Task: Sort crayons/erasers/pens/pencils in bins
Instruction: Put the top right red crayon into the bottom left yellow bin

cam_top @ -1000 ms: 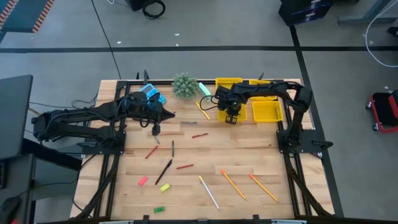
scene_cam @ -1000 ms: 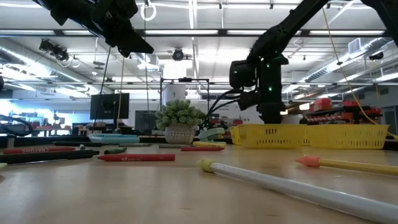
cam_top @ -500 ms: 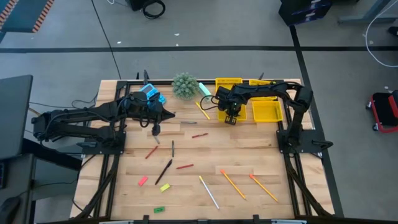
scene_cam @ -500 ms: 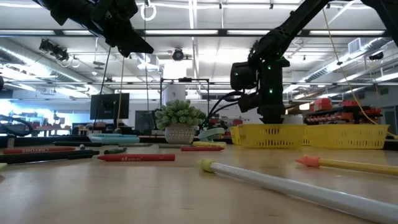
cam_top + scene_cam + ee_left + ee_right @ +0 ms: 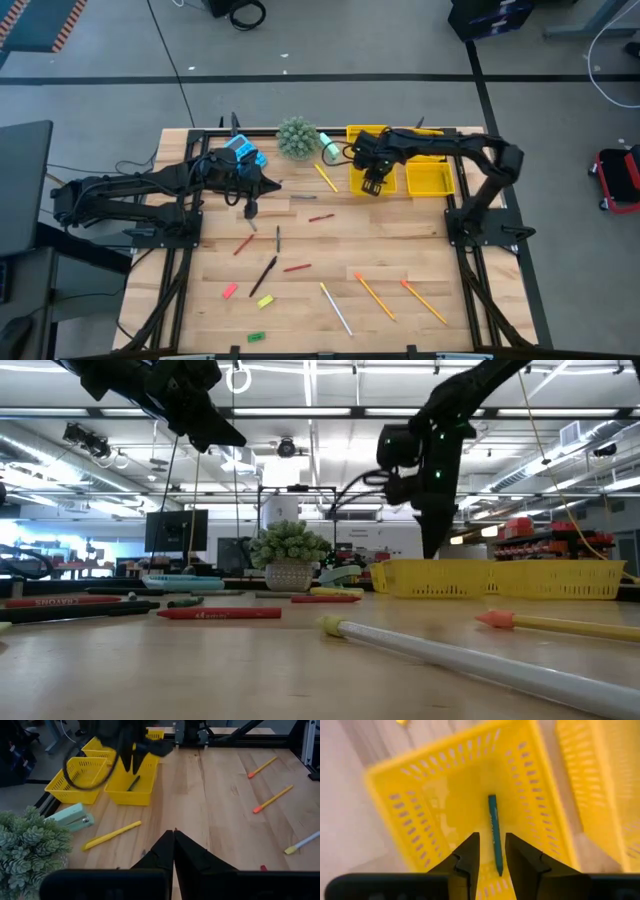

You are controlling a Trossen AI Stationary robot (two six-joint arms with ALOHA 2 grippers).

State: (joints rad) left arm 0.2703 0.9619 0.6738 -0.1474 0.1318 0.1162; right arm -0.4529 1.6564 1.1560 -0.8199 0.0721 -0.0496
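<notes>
A thin dark teal pen point(image 5: 494, 832) lies flat on the floor of a bright yellow slotted plastic bin point(image 5: 420, 820), centre of the right wrist view. The right gripper point(image 5: 488, 851) hangs directly above it, fingers spread and empty (a drop-off, I judge). Upper middle of the high view, the left gripper point(image 5: 251, 208) hovers pressed together over bare table point(image 5: 400, 250), apparently waiting.

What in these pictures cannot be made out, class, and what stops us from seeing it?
- Contents of the far yellow bins: high view, too small; low view, their walls hide the insides.
- Small erasers: high view, too small for detail.
- Arm behind the left pincer: low view, cut off by the top edge.
</notes>
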